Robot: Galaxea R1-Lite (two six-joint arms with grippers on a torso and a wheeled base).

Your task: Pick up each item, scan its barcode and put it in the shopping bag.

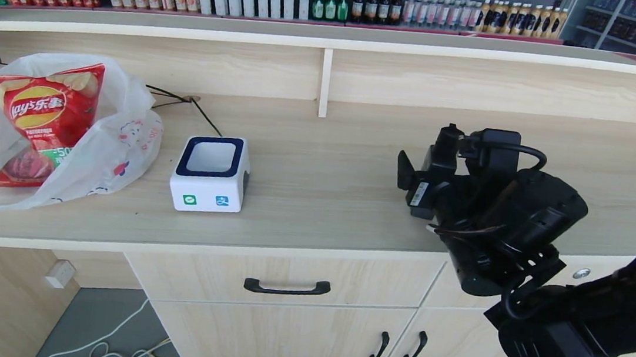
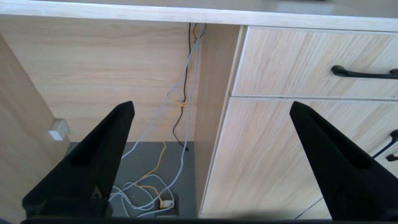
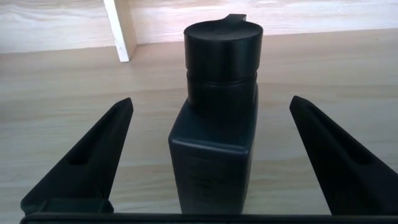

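A black bottle (image 3: 214, 149) with a round flip cap stands upright on the wooden counter (image 1: 329, 180). My right gripper (image 3: 211, 102) is open, with one finger on each side of the bottle and a gap on both sides. In the head view the right gripper (image 1: 427, 175) sits over the counter's right part. The white shopping bag (image 1: 120, 146) lies at the counter's left end with a red chips bag (image 1: 44, 114) inside. A white scanner box (image 1: 211, 174) stands beside the bag. My left gripper (image 2: 211, 107) is open in front of the counter, holding nothing.
Behind the counter top runs a raised shelf with a thin upright divider (image 1: 324, 81). Rows of drink bottles (image 1: 325, 2) line the back wall. Below are a drawer (image 1: 286, 286) and cabinet doors with black handles. Loose cables (image 2: 177, 124) hang in the open bay.
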